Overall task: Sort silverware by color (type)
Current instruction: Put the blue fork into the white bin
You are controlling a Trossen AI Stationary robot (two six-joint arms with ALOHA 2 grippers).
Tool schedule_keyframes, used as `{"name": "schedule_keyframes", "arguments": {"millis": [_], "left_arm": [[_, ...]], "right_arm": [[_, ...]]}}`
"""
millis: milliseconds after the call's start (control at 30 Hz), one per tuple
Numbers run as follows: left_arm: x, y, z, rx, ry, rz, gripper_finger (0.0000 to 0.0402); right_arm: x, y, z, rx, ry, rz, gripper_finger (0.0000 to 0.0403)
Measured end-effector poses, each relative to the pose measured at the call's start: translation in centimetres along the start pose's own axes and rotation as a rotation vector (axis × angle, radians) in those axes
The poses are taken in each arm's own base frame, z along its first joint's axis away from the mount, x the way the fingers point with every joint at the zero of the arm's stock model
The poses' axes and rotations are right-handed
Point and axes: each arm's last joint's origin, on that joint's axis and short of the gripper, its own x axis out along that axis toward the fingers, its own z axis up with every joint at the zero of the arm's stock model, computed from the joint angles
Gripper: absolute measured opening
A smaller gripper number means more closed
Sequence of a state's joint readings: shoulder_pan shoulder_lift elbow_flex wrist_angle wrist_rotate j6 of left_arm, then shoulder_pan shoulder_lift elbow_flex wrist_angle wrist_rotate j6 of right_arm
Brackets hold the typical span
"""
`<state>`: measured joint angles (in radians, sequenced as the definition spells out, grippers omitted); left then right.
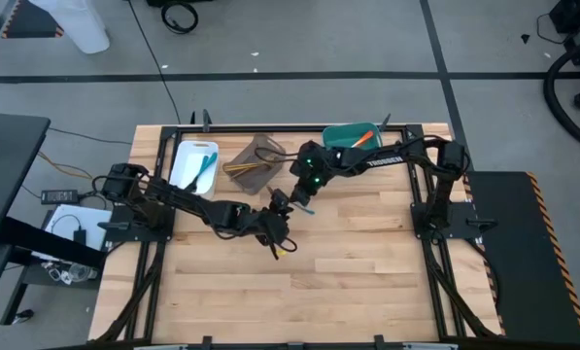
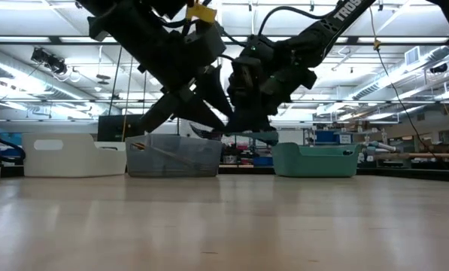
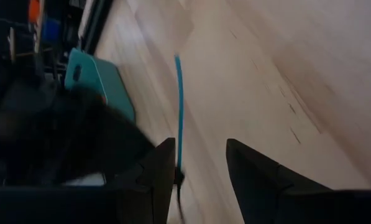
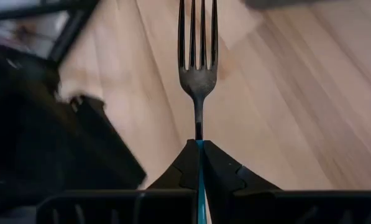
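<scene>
The right arm was seen reaching from its base at the table's [image 1: 367, 282] right edge across toward the middle, bent at the elbow over the teal bin [image 1: 348, 135], with the right gripper [image 4: 199, 144] carried above the wood near the table's centre. Its fingers [image 4: 225, 168] were closed tight on the blue handle of a metal fork [image 4: 197, 56], whose tines pointed straight out ahead of the wrist over bare boards. In the high view the blue handle [image 1: 307, 205] was made out just below that gripper, clear of the bins. The left arm was stretched low from the left edge toward the centre, its wrist angled downward, and the left gripper [image 3: 201, 163] was held beside the right one, the two nearly meeting in the low view. The left fingers [image 3: 253, 171] were spread apart with the fork's blue handle [image 3: 178, 106] in the open gap between them. Three bins were lined along the far edge: a white bin [image 1: 185, 163] holding blue-handled pieces, a grey-brown bin [image 1: 266, 148] holding tan wooden utensils [image 1: 241, 169], and the teal bin holding an orange-handled piece [image 1: 363, 140]. The fork was held clear of the table.
</scene>
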<state>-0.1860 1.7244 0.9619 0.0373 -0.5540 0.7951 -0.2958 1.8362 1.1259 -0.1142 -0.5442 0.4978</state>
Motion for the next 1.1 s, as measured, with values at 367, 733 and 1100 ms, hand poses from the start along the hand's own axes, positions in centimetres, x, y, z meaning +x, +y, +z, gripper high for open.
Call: {"name": "schedule_keyframes", "arguments": {"millis": [367,733,1100], "left_arm": [[0.0,0.3,0.0,0.082,0.05,0.073,0.0153],[-0.5,0.0,0.3,0.082,0.095,0.119,0.0153],[-1.4,-1.4,0.4,-0.082,0.127,0.081,0.0152]], "right_arm": [[0.2,0.7,0.7,0.061,-0.1,0.004,0.0015],[0.3,0.7,0.6,0.043,-0.096,-0.012,0.0015],[-0.6,0.3,0.0,-0.087,-0.064,-0.17,0.0013]]}}
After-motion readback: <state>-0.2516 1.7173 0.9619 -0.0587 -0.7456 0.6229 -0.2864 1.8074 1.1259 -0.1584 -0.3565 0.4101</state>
